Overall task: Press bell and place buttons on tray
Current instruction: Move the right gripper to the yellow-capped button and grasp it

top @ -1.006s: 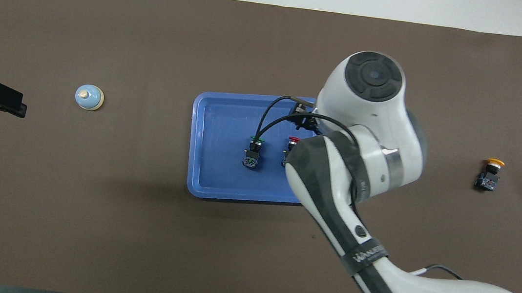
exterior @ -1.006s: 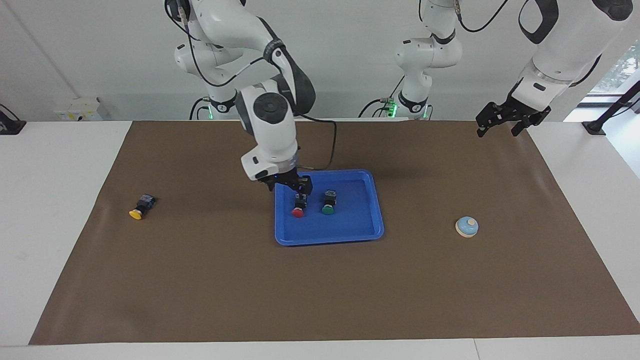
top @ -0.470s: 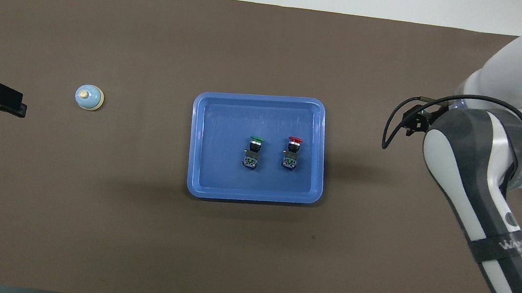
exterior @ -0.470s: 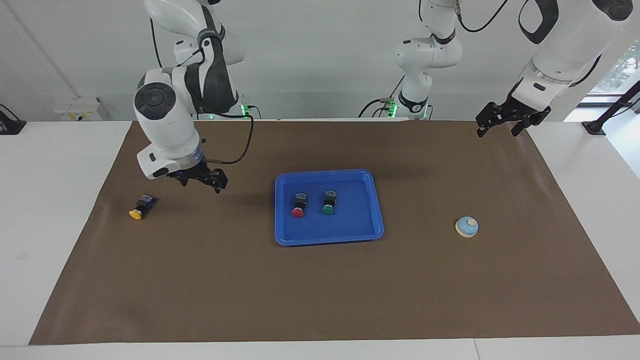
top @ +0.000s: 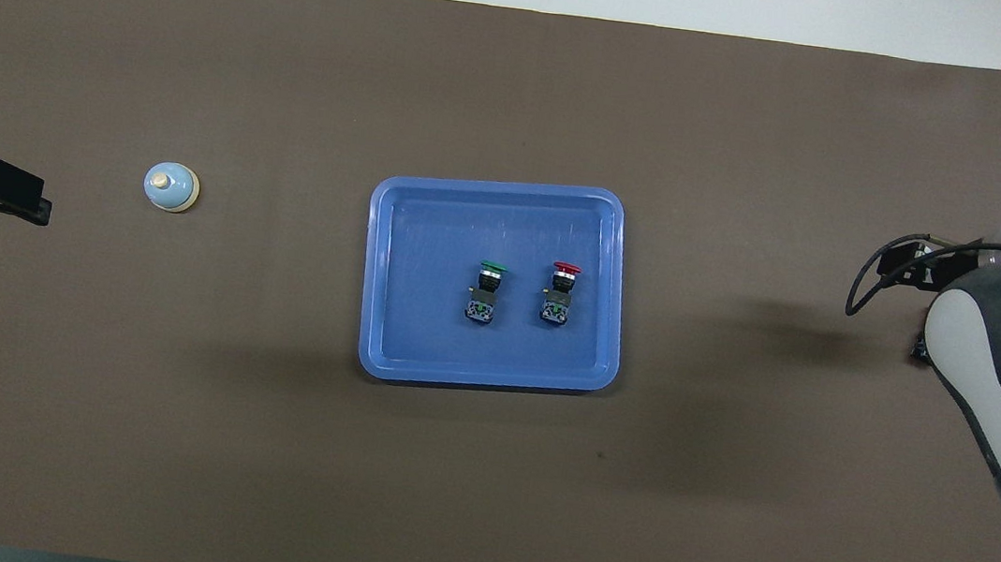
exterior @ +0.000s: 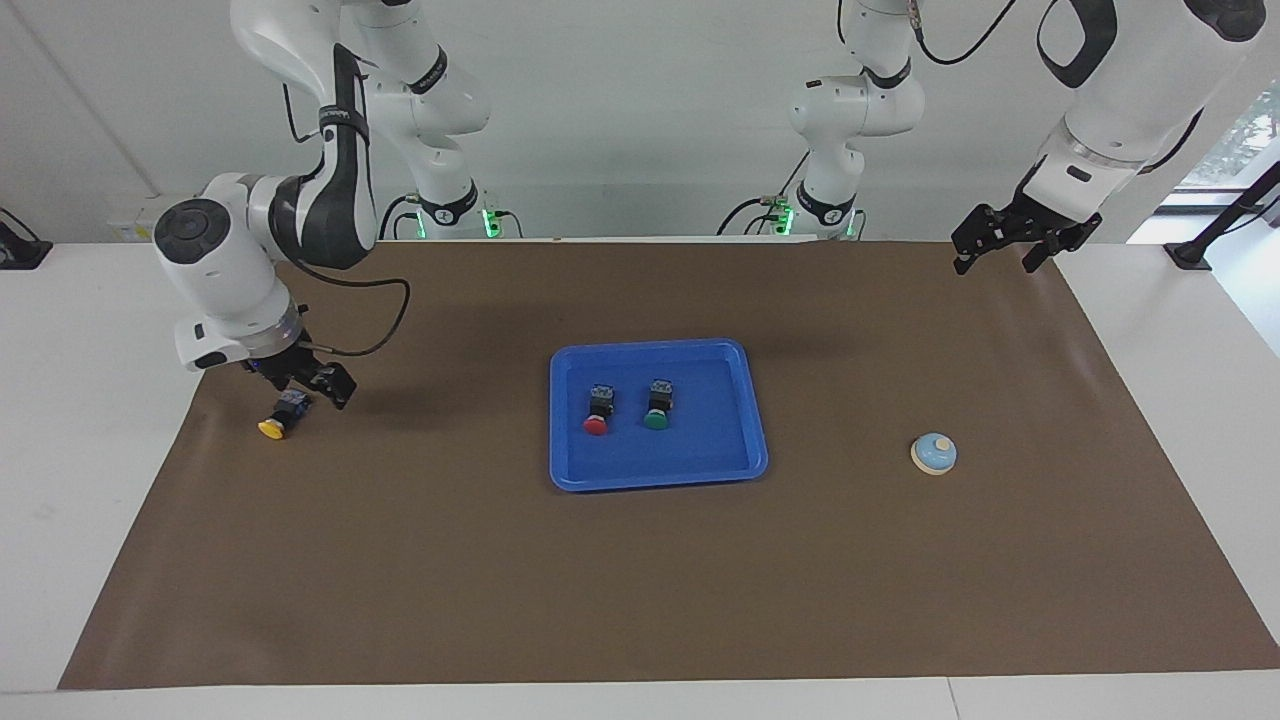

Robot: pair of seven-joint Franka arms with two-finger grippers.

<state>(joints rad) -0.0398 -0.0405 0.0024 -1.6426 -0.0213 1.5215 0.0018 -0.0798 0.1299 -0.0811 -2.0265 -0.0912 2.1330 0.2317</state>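
On a brown mat [exterior: 640, 560] covering the white worktop [exterior: 90, 420], the right gripper [exterior: 300, 381], spread, is hovering over the yellow button [exterior: 281, 414]; the left gripper [exterior: 1010, 240], spread, is waiting.

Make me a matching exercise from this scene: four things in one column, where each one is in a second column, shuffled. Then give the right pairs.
Things
1. red button
2. yellow button
3. bell
4. left gripper

Places
A. on the brown mat toward the left arm's end, nothing over it
B. in the blue tray, beside the green button
C. raised over the mat's edge, waiting
D. on the mat under the open right gripper

Pairs: 1-B, 2-D, 3-A, 4-C
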